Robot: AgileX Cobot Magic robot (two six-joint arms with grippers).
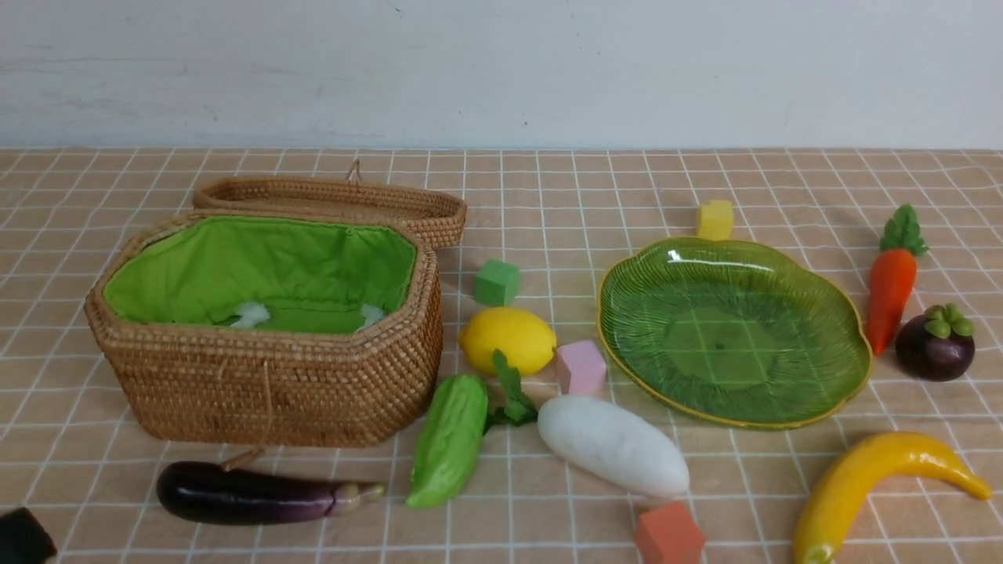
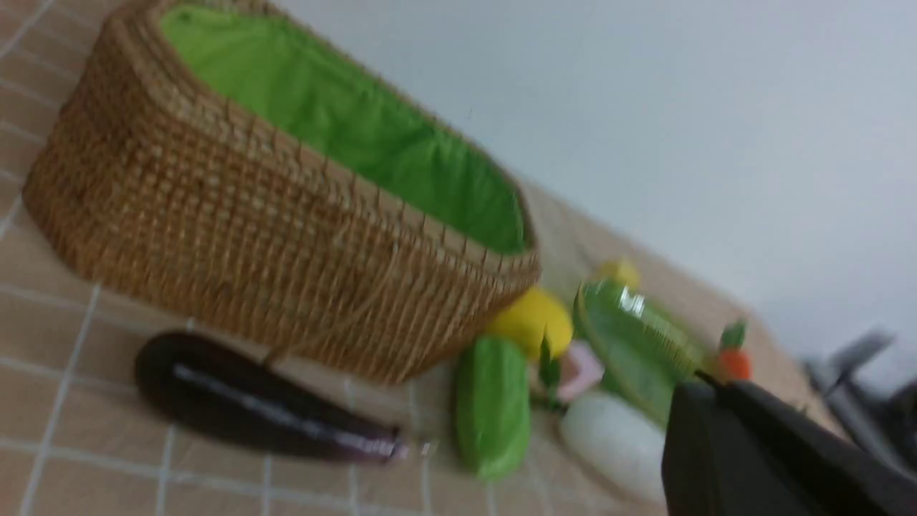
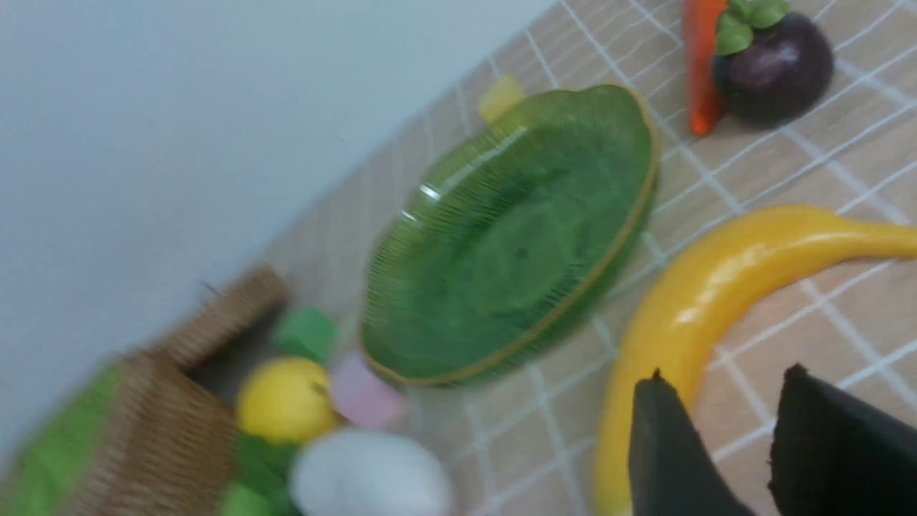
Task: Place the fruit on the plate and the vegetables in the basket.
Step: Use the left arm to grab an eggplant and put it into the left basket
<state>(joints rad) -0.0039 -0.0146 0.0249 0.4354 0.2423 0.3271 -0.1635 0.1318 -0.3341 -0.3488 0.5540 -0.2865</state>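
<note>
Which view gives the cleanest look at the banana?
The front view: the banana shows nearly whole there, only its near end meeting the frame edge. The right wrist view has it larger, but partly behind the gripper. The left wrist view doesn't show it.

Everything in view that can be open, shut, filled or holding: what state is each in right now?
Basket: open, green lining showing, no vegetables seen inside.
Basket lid: off the opening, behind the basket.
Plate: empty.
Eggplant: lying on the table, outside the basket.
Banana: on the table, off the plate.
Left fingers: shut.
Right fingers: apart, holding nothing.
</note>
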